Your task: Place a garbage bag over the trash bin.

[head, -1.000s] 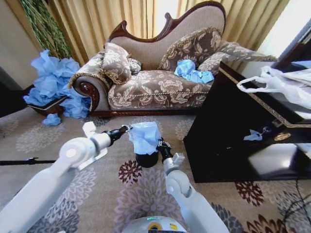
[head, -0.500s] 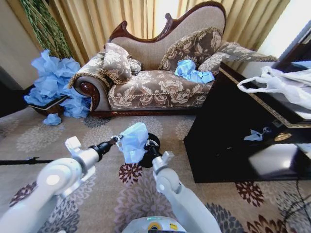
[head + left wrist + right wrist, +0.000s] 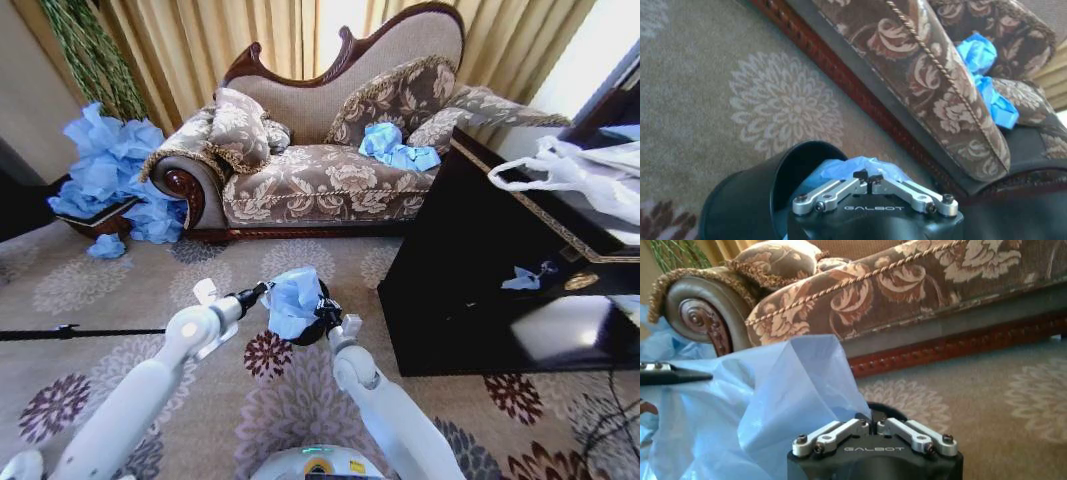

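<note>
Both grippers — left gripper (image 3: 262,291), right gripper (image 3: 328,318) — pinch the garbage bag (image 3: 293,301) above the trash bin (image 3: 767,190); spreading its mouth wider would help.

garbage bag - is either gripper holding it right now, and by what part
Both are. The left gripper and the right gripper each pinch the film edge of the garbage bag on opposite sides, holding it bunched over the trash bin.

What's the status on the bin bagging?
Left gripper and right gripper shut on garbage bag, held over trash bin. Bag bunched, not yet over rim. Nothing blocking.
</note>
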`<state>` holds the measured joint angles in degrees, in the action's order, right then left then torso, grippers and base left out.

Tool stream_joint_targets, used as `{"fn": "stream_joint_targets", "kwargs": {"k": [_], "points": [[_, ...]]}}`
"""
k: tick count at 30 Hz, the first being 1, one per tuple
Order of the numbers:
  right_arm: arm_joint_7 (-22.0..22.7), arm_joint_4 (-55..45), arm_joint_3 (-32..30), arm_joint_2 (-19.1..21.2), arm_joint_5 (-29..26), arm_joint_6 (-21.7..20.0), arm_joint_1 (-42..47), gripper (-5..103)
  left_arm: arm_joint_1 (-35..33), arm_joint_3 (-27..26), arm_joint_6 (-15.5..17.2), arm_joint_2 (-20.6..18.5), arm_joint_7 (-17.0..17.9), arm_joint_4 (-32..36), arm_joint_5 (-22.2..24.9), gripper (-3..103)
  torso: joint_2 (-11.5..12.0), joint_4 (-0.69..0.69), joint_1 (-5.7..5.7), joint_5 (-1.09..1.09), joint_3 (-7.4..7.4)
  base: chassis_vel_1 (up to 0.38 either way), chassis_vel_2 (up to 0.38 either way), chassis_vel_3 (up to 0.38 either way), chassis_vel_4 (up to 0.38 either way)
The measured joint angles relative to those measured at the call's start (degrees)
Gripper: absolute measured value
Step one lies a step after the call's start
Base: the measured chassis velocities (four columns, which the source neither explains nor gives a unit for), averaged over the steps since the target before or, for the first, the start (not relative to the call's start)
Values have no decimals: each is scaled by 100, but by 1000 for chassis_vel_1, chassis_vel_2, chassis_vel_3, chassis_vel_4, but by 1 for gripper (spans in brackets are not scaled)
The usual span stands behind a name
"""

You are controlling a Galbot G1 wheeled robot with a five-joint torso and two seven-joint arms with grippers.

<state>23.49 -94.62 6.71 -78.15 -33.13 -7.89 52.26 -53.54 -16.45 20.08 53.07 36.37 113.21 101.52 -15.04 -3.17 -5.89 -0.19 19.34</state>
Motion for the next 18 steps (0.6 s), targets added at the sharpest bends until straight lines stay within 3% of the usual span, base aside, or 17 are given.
{"fn": "stream_joint_targets", "kwargs": {"k": [8, 13, 18], "points": [[-6, 350, -104, -18, 251, 14, -277, 0, 105, 120, 10, 219, -169, -756, -283, 0, 0, 2, -1, -1, 0, 0, 0, 0, 0], [-97, -167, -265, 404, 190, -35, 347, 0, -486, -47, 21, 189, -429, -673, -451, 0, 0, -1, 0, -1, -1, 0, 0, 0, 0], [-303, -415, -251, 514, 105, 21, 784, 0, -1141, -180, 29, 73, -663, -524, -776, 0, 0, 1, 1, -1, -2, 0, 0, 0, 0]]}}
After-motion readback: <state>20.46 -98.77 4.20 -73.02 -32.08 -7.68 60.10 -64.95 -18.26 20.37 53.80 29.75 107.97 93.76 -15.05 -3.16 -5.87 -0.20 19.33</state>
